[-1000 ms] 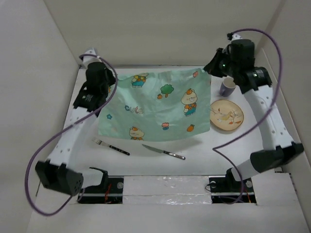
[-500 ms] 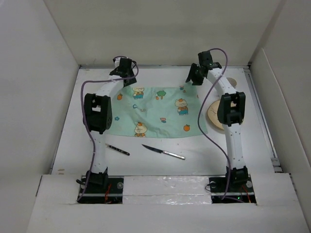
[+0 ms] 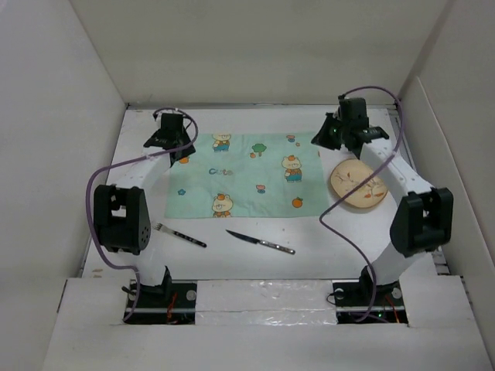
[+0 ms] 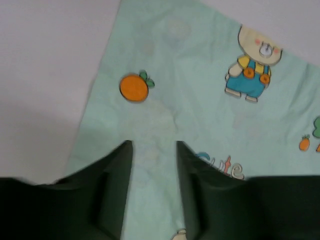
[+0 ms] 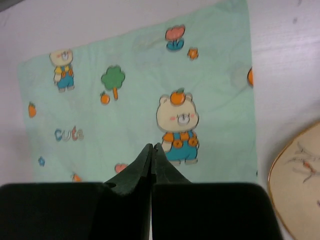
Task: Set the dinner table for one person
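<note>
Placemat (image 3: pixel 246 174) lies flat on the dinner table (image 3: pixel 216 259), in its far-middle part; no folds show in the top view.

Left gripper (image 4: pixel 154 147): over the mat's left edge, jaws parted, nothing between them.

Right gripper (image 5: pixel 152 147): over the mat's far-right part, jaws pressed together, nothing held.

Plate (image 3: pixel 358 185) sits just right of the mat, off the cloth. Fork (image 3: pixel 178 233) and knife (image 3: pixel 261 243) lie on bare table on the near side of the mat, fork to the left, knife nearer the middle.

Judgement: mat laying looks done, and the plate is the likely next item.
- Use the right arm, which is nearest.
- Open the jaws before descending.
- Pinch the rim on the side facing the mat and lift fully clear before moving left, so the cloth is not dragged or rucked.
- Set the plate down mid-mat.
- Risk: a shallow rim may slip from a thin pinch.
</note>
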Robot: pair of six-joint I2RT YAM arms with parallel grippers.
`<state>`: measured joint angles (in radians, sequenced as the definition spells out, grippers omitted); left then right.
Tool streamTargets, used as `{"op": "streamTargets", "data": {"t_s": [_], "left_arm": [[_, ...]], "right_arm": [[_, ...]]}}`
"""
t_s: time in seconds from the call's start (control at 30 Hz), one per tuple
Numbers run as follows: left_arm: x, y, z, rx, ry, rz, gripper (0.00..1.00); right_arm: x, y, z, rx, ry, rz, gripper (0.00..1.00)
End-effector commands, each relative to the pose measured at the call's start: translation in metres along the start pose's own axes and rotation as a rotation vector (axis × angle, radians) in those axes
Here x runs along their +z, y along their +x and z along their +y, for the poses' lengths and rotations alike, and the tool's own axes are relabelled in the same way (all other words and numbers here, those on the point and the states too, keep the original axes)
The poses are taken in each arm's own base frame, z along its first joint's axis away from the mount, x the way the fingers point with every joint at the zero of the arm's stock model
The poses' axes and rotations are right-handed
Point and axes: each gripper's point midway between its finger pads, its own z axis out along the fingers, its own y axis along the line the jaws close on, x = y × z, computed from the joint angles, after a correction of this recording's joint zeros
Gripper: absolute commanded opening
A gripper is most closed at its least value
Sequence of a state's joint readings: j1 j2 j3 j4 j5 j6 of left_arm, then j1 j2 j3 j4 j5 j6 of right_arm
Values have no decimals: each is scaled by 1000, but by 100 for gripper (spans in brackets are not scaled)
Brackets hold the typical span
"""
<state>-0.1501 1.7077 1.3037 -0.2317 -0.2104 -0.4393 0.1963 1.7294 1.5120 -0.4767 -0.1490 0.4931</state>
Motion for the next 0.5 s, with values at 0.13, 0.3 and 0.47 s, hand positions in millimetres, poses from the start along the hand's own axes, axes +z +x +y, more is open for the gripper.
{"op": "streamTargets", "data": {"t_s": [0.13,0.3,0.47], "left_arm": [[-57,47,-47,-32,321,61,0],[-120,44,-97,18,528,12,0],[-179,60,-134,116,666,-43,0]], "right_arm": [[-53,63,-9,-3,-52,-26,0],[-109,49,-49,157,46,-203,0],[-128,81,-156,482,256,-204,41]]}}
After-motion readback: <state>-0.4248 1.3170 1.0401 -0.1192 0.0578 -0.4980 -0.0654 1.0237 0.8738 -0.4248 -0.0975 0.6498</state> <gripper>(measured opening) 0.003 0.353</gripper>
